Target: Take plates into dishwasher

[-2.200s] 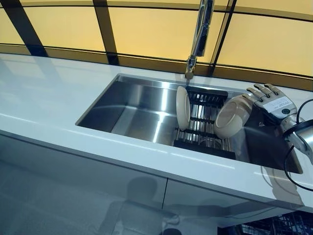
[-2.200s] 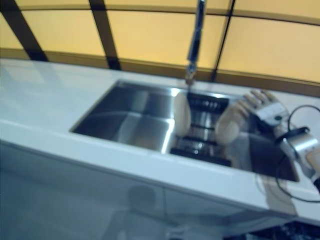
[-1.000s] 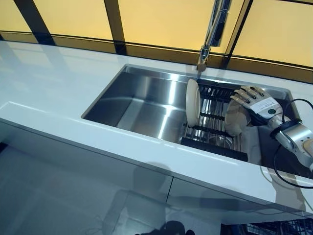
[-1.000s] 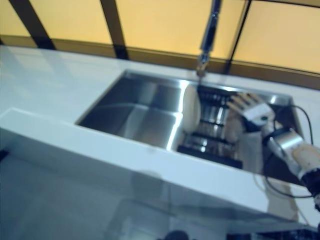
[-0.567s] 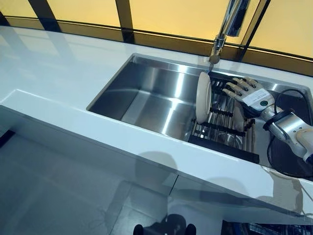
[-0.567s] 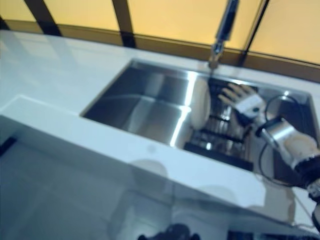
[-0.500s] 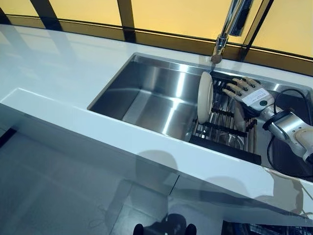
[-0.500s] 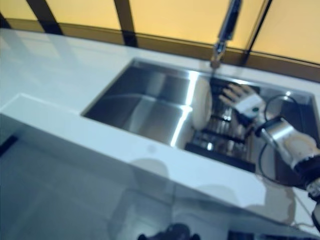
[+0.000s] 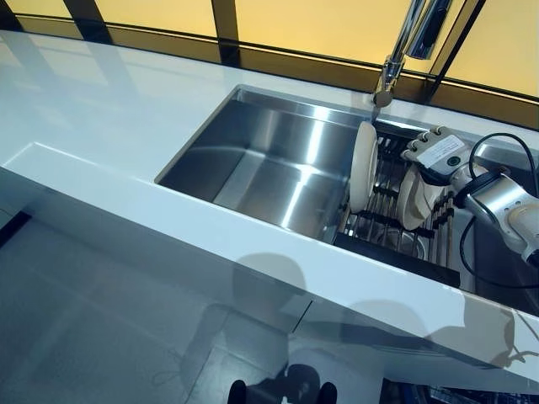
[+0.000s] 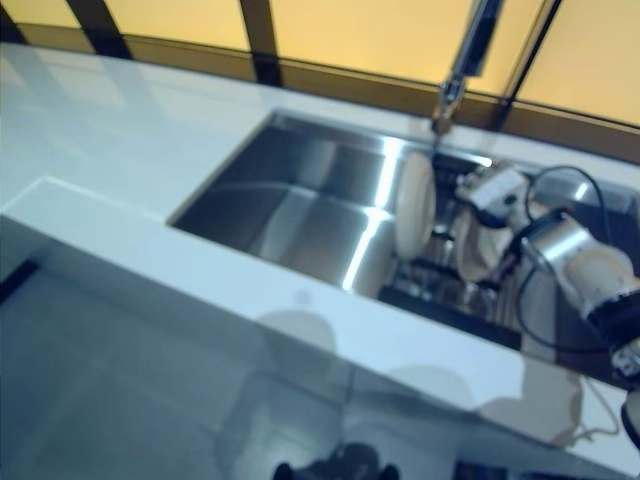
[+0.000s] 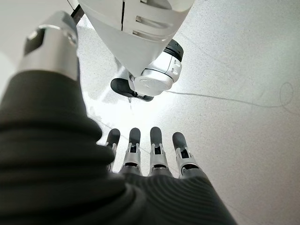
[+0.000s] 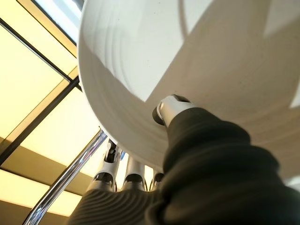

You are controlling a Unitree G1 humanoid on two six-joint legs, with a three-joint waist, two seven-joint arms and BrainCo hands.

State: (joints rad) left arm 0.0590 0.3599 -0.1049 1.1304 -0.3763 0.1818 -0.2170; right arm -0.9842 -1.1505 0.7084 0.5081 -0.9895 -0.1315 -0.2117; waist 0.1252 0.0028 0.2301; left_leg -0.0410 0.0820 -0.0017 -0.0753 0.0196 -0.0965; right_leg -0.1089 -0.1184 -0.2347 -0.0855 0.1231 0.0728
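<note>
Lighting: bright, warm backlight from amber window panels (image 9: pixel 320 25).
Glare streaks on steel sink (image 9: pixel 278 164); glossy counter (image 9: pixel 101 126) reflective; right eye view blurred.

The sink (image 9: pixel 269 168) at frame centre is brushed steel with a soft sheen. Around it the white counter (image 9: pixel 101 109) is smooth and glossy. The cream plates (image 9: pixel 364 165) look glazed ceramic; the rack (image 9: pixel 396 210) is dark metal bars.

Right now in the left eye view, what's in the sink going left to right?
Bare steel basin → upright plate standing in the black rack → second plate gripped by the right hand.
</note>
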